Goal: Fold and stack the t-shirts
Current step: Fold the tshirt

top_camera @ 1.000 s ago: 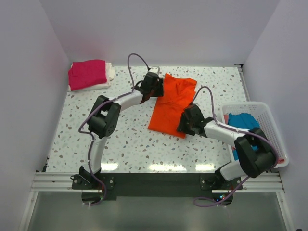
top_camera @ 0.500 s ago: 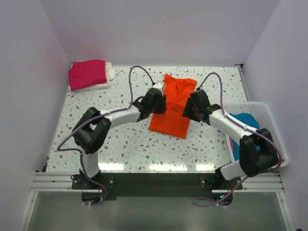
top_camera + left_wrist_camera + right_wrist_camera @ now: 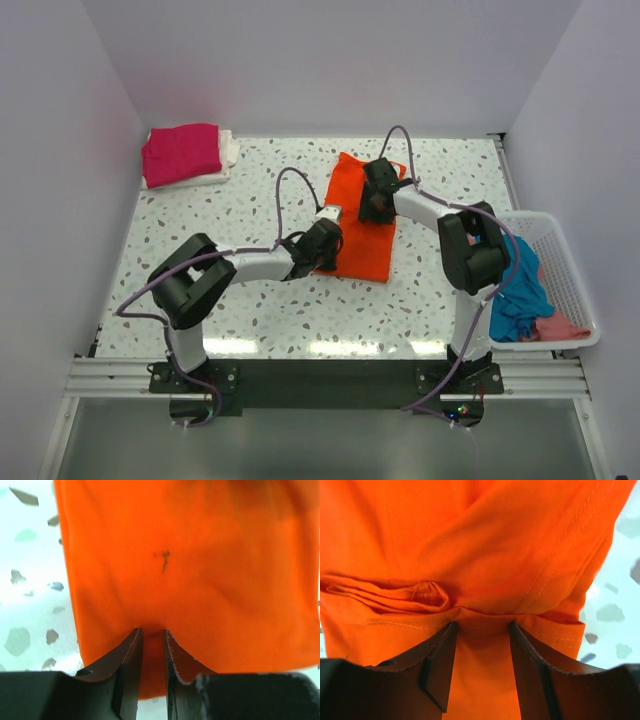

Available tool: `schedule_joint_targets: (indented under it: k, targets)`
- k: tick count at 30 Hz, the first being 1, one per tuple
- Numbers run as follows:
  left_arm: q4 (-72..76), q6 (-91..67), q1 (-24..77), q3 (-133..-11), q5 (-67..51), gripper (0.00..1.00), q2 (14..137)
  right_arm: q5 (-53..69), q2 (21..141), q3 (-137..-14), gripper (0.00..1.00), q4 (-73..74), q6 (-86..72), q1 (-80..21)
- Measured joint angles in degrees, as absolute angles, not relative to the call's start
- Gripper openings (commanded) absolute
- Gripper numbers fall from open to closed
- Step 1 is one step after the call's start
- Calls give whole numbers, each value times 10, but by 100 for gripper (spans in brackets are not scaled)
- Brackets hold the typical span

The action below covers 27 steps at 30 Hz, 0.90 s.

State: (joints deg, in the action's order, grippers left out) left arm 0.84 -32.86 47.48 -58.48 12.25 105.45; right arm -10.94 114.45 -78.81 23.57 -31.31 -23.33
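The bright orange t-shirt (image 3: 365,250) lies lengthwise on the speckled table as a narrow folded strip. My left gripper (image 3: 325,243) sits at its near left corner. In the left wrist view, its jaws (image 3: 152,630) stand close together with a pucker of orange cloth (image 3: 200,570) pinched at the tips. My right gripper (image 3: 377,197) rests on the middle of the shirt, toward its right side. In the right wrist view it (image 3: 482,624) stands open, with a stitched hem fold of the orange t-shirt (image 3: 470,540) lying across its tips. A folded magenta-pink t-shirt (image 3: 180,152) sits on a white one (image 3: 229,150) at the far left.
A white slatted basket (image 3: 562,232) stands at the table's right edge. It holds a crumpled teal-blue t-shirt (image 3: 518,290) and a salmon-pink one (image 3: 560,328). White walls close in the left, right and back sides.
My left gripper came from the shirt's far left side to its near left corner and its jaws narrowed. My right gripper went from the near right edge to the middle of the shirt. The shirt looks narrower.
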Motion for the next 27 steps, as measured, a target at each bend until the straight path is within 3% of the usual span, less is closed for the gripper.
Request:
schedule_joint_targets:
  k: [8, 18, 25, 27]
  targets:
    - [-10, -405, 516, -540, 190, 25, 1019, -115, 1188, -851, 50, 242, -279, -272]
    - [-57, -475, 530, -440, 211, 25, 910, -109, 1165, -816, 52, 227, -272, -347]
    - [-93, -488, 530, -414, 212, 34, 835, -99, 1099, -762, 72, 259, -274, -357]
    - [-99, -487, 530, -414, 213, 40, 811, -99, 1070, -754, 73, 271, -274, -356]
